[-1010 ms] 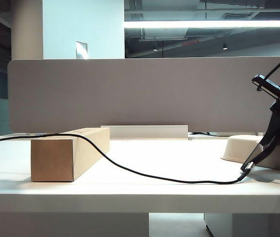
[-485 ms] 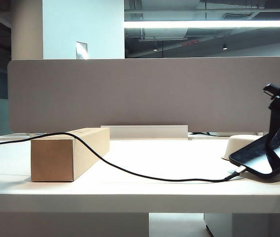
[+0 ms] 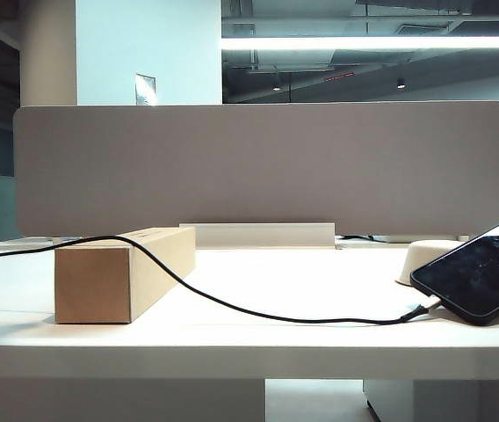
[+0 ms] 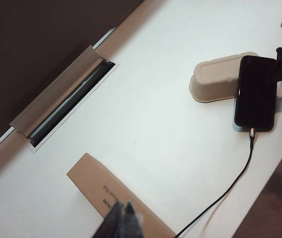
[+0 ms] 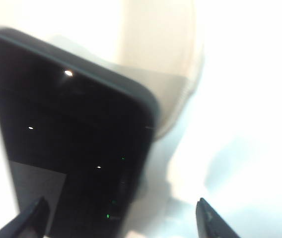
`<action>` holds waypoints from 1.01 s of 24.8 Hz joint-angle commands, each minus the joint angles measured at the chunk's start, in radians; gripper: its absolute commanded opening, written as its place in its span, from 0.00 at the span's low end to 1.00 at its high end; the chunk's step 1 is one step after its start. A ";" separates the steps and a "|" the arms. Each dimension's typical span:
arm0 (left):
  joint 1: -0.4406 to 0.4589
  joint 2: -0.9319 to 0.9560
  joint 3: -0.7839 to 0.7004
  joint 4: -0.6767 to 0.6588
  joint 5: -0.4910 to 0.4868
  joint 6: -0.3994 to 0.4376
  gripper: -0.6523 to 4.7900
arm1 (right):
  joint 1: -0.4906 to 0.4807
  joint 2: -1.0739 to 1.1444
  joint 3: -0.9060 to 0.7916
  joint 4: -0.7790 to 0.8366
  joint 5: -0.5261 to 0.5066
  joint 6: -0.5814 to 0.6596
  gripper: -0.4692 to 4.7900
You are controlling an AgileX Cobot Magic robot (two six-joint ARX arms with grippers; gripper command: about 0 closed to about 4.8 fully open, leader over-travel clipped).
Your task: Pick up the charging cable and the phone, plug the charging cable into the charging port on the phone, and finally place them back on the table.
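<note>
In the exterior view the front edge of the table [image 3: 249,360], white and smooth, runs across the bottom. On it, at lower left, sits a brown cardboard box [image 3: 118,272], matte and sharp-cornered. The charging cable [image 3: 258,315], a thin black cord, drapes over the box and sags across the tabletop to lower right, where its pale plug tip meets the lower short edge of the phone [image 3: 482,277]. The phone is a glossy black slab with rounded corners, tilted, its far end raised near a beige tray [image 3: 425,259]; whether it leans on the tray I cannot tell. Behind everything stands the grey fabric divider panel [image 3: 258,167].

The cable appears plugged in and both things rest on the table, so the task looks nearly done; what remains is probably the arms retreating.

The right gripper [image 5: 121,218] hovers over the phone's screen with its 2 fingertips spread wide, touching nothing; the phone's long axis runs away from it toward the tray. It is the nearer arm. The left gripper [image 4: 123,220], at the bottom of its wrist view, has its dark fingers pressed together, empty, above the box and well apart from the phone [image 4: 255,94].
</note>
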 commanded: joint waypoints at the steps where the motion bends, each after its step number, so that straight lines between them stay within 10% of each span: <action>1: -0.001 -0.003 0.005 0.006 0.003 0.000 0.11 | -0.007 -0.042 0.003 0.008 -0.022 -0.011 0.86; 9: -0.001 -0.008 0.005 -0.011 -0.007 0.000 0.11 | -0.007 -0.163 0.004 0.001 -0.064 -0.059 0.80; 15: -0.001 -0.023 -0.011 -0.056 -0.039 -0.051 0.11 | -0.007 -0.306 0.003 -0.043 -0.056 -0.273 0.07; 25: -0.001 -0.148 -0.206 0.013 -0.038 -0.117 0.11 | -0.007 -0.622 -0.064 -0.079 -0.029 -0.440 0.07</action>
